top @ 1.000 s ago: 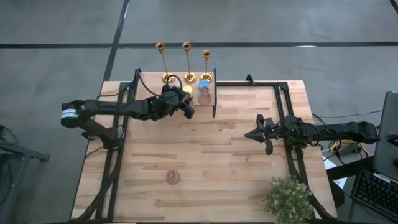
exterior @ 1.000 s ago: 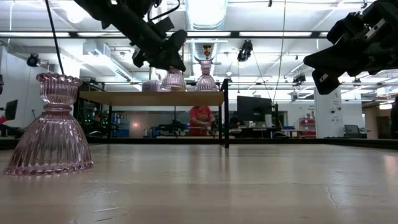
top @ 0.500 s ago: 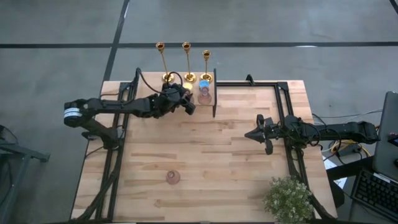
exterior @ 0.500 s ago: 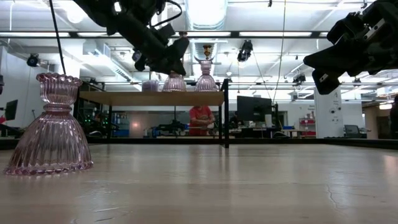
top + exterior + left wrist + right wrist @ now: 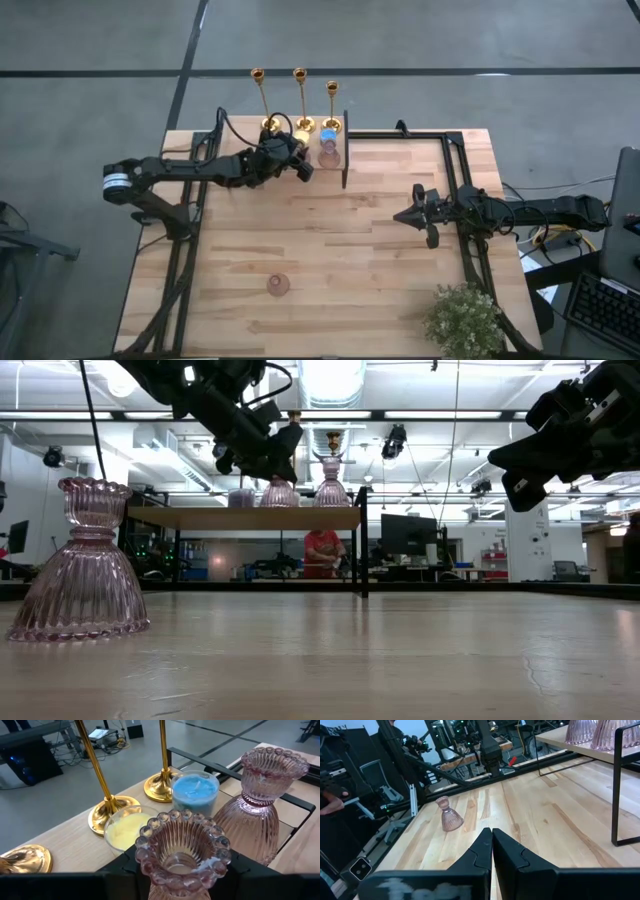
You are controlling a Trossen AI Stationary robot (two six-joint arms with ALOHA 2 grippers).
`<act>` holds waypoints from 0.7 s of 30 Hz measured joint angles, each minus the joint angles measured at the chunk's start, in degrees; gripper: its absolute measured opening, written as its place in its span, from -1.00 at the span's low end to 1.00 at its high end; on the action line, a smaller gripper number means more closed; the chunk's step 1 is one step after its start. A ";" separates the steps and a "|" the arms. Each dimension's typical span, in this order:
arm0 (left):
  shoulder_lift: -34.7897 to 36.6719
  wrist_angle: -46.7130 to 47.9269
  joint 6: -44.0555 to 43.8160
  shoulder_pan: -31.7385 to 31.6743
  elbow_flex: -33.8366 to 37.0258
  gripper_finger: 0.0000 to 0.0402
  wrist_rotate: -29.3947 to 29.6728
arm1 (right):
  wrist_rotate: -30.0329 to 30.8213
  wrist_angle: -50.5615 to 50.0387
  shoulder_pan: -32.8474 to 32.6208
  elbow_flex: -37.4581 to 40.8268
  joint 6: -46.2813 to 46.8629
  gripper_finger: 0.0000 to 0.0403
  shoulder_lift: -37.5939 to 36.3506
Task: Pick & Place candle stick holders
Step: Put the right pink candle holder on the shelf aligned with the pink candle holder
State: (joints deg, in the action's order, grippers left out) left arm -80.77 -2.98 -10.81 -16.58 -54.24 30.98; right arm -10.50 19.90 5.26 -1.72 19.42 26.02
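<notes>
Two slim black jointed arms. Left arm [image 5: 190, 172] showing white band with blue mark near shoulder end, black cable looping over wrist. Right arm [image 5: 540, 210] all black, fingers [image 5: 512, 857] matte, angular, notched.

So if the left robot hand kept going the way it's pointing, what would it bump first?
Probably nothing new: the left gripper is already holding a pink glass holder. Just ahead of that sit the yellow candle and the blue candle, so the glass would likely hit one of them first; depth is unclear.
</notes>
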 joint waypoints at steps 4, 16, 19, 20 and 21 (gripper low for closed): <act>0.00 0.01 0.00 -0.04 0.00 -0.24 0.00 | 0.00 0.00 0.00 0.00 0.00 -0.96 0.00; 0.06 -0.04 1.81 -0.02 -0.09 -0.06 0.72 | 0.00 0.00 0.00 0.00 0.00 -0.96 -0.02; 0.28 -0.04 1.84 0.02 -0.09 0.03 0.70 | 0.00 0.00 0.00 0.00 0.00 -0.96 0.00; 0.37 -0.07 1.82 0.02 -0.09 0.06 0.70 | 0.00 0.02 0.02 0.00 0.00 -0.96 -0.02; 0.51 -0.04 1.71 0.02 -0.09 0.08 0.68 | 0.00 0.00 0.00 0.00 0.00 -0.96 0.00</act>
State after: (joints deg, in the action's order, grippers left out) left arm -80.26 -3.01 -9.10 -16.56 -54.33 31.66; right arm -10.50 19.90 5.26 -1.72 19.42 26.02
